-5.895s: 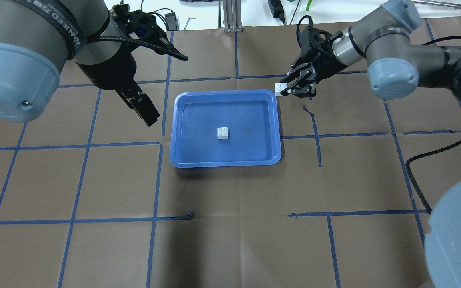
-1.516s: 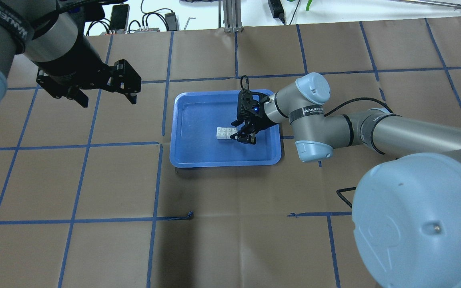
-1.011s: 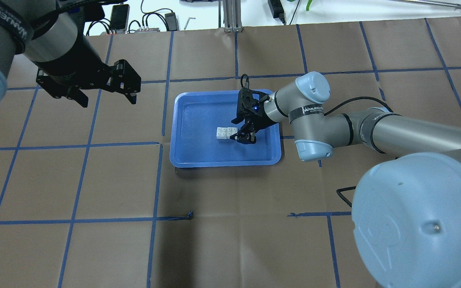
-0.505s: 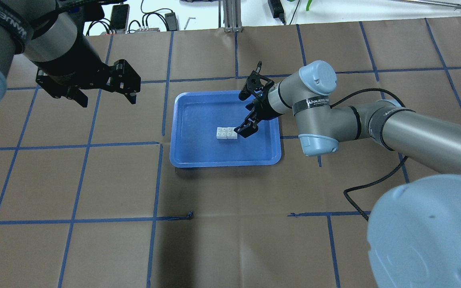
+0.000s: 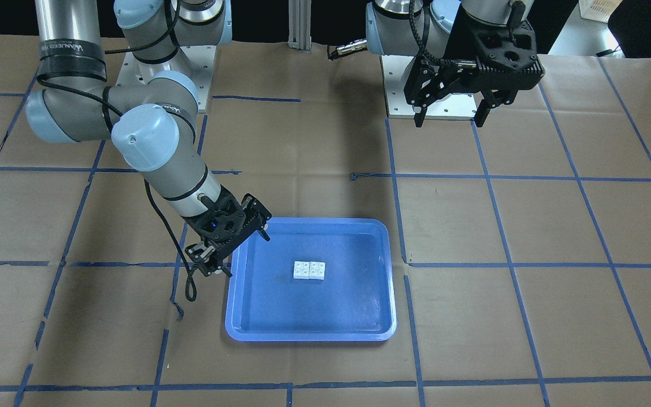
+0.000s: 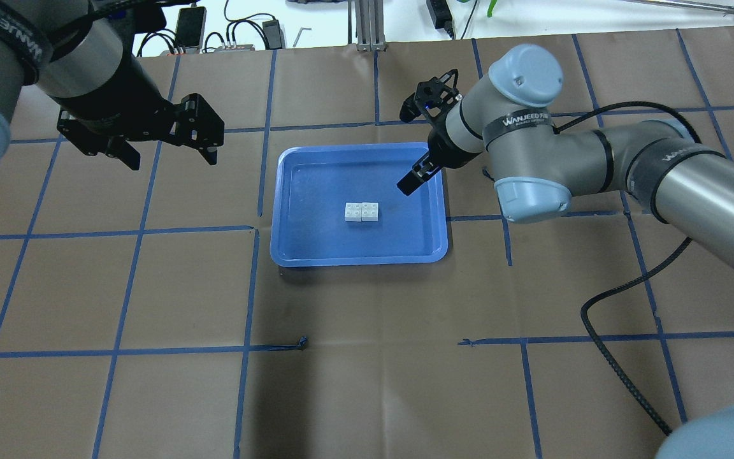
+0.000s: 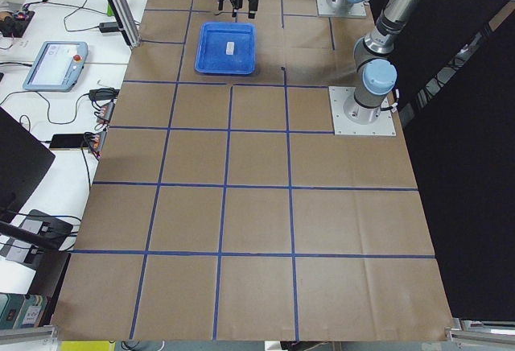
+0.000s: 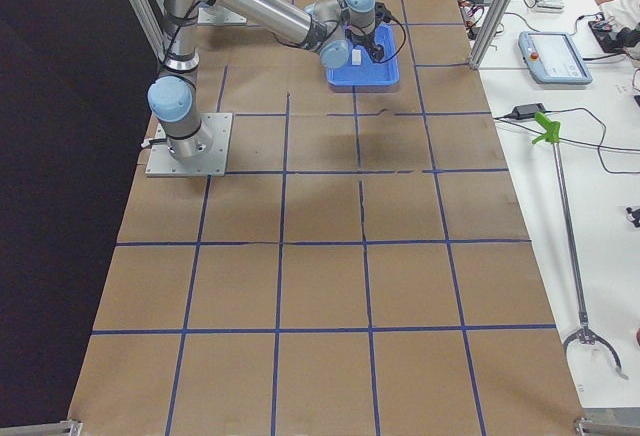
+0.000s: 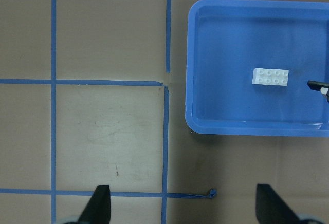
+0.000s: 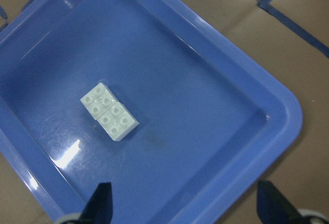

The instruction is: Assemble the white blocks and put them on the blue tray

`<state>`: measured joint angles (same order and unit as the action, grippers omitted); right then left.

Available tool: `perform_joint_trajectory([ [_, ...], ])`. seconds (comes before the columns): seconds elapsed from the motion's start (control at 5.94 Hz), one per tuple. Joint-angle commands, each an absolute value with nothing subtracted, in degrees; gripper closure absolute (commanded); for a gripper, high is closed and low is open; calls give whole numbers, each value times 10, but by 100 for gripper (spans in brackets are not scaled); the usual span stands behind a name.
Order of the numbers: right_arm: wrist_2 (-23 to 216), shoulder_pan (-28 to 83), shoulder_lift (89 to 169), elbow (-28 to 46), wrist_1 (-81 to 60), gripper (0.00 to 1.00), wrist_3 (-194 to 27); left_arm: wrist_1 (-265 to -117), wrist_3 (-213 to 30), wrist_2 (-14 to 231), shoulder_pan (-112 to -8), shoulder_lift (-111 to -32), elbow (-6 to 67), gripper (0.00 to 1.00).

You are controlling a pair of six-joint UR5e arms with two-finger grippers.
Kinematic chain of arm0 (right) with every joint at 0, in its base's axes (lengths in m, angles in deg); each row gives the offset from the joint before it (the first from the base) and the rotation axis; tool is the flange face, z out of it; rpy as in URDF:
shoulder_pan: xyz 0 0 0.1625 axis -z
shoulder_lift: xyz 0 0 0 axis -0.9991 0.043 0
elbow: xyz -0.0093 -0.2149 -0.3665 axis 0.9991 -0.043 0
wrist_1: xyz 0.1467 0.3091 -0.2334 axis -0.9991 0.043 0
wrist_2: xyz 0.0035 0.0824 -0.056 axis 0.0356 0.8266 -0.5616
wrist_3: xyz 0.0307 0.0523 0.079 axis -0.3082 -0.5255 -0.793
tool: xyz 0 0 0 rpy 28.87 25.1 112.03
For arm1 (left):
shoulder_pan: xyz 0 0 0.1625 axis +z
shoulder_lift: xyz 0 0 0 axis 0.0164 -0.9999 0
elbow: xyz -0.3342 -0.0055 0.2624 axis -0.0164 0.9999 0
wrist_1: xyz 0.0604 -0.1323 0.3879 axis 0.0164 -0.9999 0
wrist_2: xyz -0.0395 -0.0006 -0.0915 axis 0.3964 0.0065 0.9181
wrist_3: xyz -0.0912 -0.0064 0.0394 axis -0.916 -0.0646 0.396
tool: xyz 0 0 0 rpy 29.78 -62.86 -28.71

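Note:
Two white blocks (image 6: 362, 211) lie side by side and touching on the floor of the blue tray (image 6: 359, 260). I cannot tell whether they are joined. They also show in the front view (image 5: 309, 270), the left wrist view (image 9: 270, 77) and the right wrist view (image 10: 109, 111). My right gripper (image 6: 406, 152) is open and empty, raised above the tray's right side (image 5: 239, 252), apart from the blocks. My left gripper (image 6: 171, 159) is open and empty, high above the table to the left of the tray (image 5: 450, 121).
Brown paper with blue tape lines covers the table. The right arm's black cable (image 6: 622, 382) loops over the table at the right. A curled tape end (image 6: 303, 344) lies in front of the tray. An aluminium post (image 6: 367, 25) stands at the far edge.
The right gripper brought the second block into the tray, set it against the first, let go, then rose and drew back to the tray's right side. The left arm has held still lately.

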<state>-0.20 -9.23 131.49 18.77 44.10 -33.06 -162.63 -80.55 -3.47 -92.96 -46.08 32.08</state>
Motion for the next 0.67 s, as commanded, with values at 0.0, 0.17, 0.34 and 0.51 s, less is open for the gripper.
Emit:
perform_joint_trajectory([
  [0.0,-75,-71,1336,106,287,0,-407,-1626,-805,-34,-930,-461,319,1],
  [0.17,-90,-45,1346,72,206,0,-451,-1625,-805,-35,-930,-461,319,1],
  [0.34,-92,-18,1363,49,119,0,-489,-1625,-805,-34,-930,-461,319,1],
  [0.51,-112,-12,1392,41,62,0,-554,-1625,-805,-34,-930,-461,319,1],
])
